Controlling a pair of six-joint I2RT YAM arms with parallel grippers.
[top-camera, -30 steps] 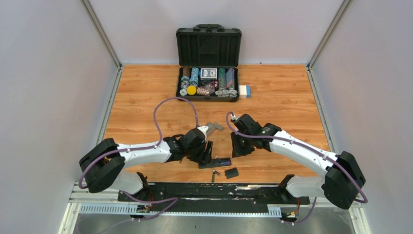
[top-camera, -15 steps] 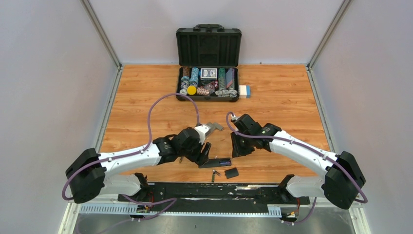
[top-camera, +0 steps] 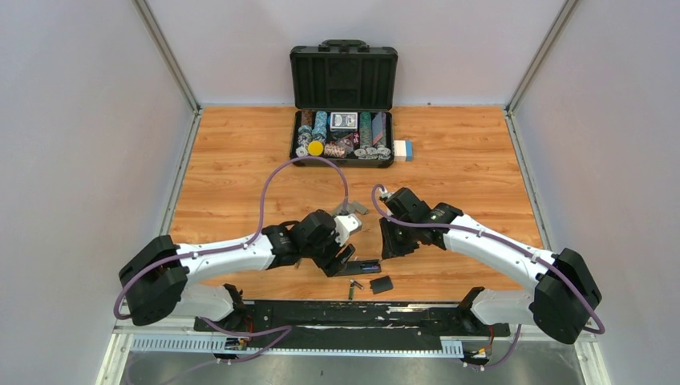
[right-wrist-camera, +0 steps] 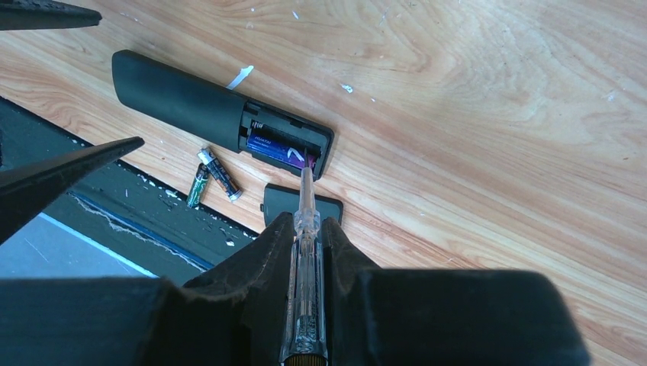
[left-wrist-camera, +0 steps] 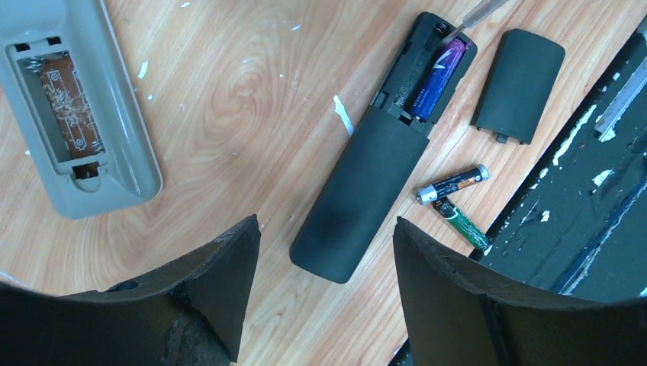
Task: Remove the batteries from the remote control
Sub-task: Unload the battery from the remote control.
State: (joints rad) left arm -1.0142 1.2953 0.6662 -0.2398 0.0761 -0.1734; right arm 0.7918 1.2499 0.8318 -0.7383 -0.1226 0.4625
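Note:
The black remote control (left-wrist-camera: 358, 191) lies back up on the wood, its compartment open with one purple battery (left-wrist-camera: 439, 76) inside. Two loose batteries (left-wrist-camera: 452, 184) lie crossed beside it, near the black cover (left-wrist-camera: 519, 85). My left gripper (left-wrist-camera: 326, 221) is open, its fingers astride the remote's closed end and clear of it. My right gripper (right-wrist-camera: 307, 221) is shut on a clear-handled screwdriver (right-wrist-camera: 305, 259), whose tip rests at the purple battery (right-wrist-camera: 284, 151) by the compartment's end wall. From above, both grippers (top-camera: 341, 253) (top-camera: 393, 241) flank the remote (top-camera: 361, 266).
A grey remote (left-wrist-camera: 76, 114) lies back up, its compartment open, behind the black one. An open black case (top-camera: 343, 128) of poker chips stands at the back, a small white and blue box (top-camera: 403, 150) beside it. The black base rail (left-wrist-camera: 580, 229) borders the near edge.
My left arm has shifted and its wrist has turned, tilting the gripper over the remote's closed end, with the jaws slightly wider. The right arm and screwdriver have stayed still.

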